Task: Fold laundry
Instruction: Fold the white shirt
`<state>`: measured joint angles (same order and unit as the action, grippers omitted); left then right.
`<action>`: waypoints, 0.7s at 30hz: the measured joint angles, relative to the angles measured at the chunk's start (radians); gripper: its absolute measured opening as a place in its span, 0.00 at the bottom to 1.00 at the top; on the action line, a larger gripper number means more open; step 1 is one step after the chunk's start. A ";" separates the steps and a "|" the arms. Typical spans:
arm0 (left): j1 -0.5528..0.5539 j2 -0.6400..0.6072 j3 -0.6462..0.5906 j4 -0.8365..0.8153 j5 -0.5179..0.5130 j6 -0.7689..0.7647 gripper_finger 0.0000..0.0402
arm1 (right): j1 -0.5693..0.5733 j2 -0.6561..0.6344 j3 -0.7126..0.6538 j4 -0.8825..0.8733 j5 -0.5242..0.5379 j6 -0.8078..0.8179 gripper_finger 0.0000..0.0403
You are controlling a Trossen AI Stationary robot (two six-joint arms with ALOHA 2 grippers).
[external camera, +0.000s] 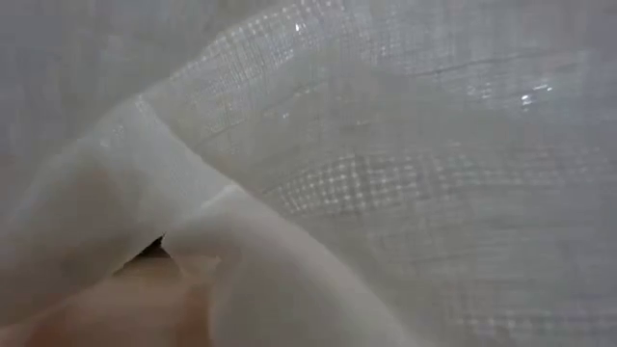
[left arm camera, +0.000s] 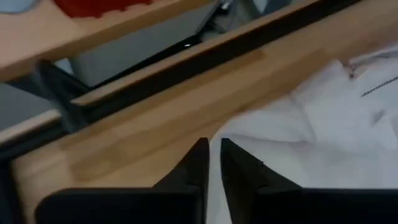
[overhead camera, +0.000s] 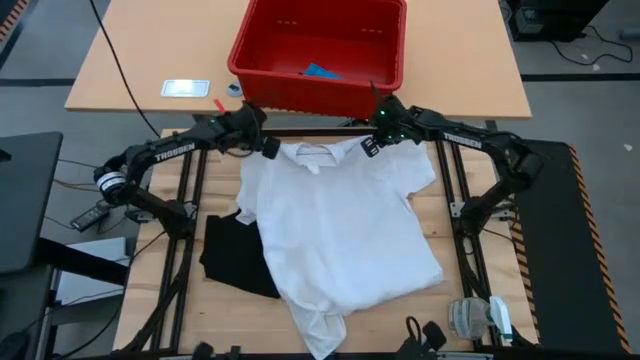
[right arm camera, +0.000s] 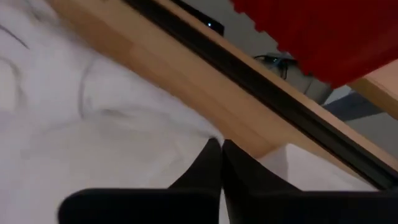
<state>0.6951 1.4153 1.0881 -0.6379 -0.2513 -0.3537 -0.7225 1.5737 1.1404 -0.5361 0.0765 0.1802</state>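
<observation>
A large white T-shirt (overhead camera: 340, 225) lies spread on the wooden table, collar (overhead camera: 315, 152) raised toward the far edge and lower end bunched at the near edge. Its left part lies over a black garment (overhead camera: 232, 255). A bright blue piece (overhead camera: 320, 72) lies in the red basket (overhead camera: 250, 45) beyond the table. My left gripper (overhead camera: 268, 148) is at the shirt's far left corner and my right gripper (overhead camera: 370, 146) at its far right corner, both shut on the cloth. In the low view, white cloth (external camera: 386, 145) fills the picture. My left gripper (left arm camera: 212, 144) has the shirt's far left edge (left arm camera: 216, 163) in the narrow slit between its two fingers. It slants down from the table's left. The cloth around it is held up off the table. I cannot tell whether it has one layer or several. My right gripper (right arm camera: 221, 143) pinches the shirt's far right edge (right arm camera: 205, 134) between its two closed fingers, with white cloth on both sides of them. It slants down from the table's right. The shirt beside it is held up off the table with soft wrinkles.
The red basket stands on a second wooden table just past the far edge, close above both grippers. A white card (overhead camera: 186, 88) lies left of it. A dark frame rail (right arm camera: 261, 81) runs along the far edge. A small grey device (overhead camera: 478, 318) sits at the near right.
</observation>
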 joint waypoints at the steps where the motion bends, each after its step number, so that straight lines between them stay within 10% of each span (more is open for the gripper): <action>1: 0.021 0.006 0.000 0.008 0.002 0.020 0.13 | -0.005 0.009 0.000 0.016 0.000 0.013 0.07; 13: 0.182 0.022 0.110 -0.127 0.175 0.033 0.48 | -0.068 -0.076 0.010 0.014 -0.140 0.154 0.31; 21: -0.113 0.017 -0.054 -0.159 0.192 -0.291 0.48 | 0.080 -0.098 -0.194 -0.009 -0.338 0.215 0.29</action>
<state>0.5818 1.4326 1.0344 -0.7968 -0.0589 -0.6446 -0.6422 1.4758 0.9468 -0.5453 -0.2611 0.3951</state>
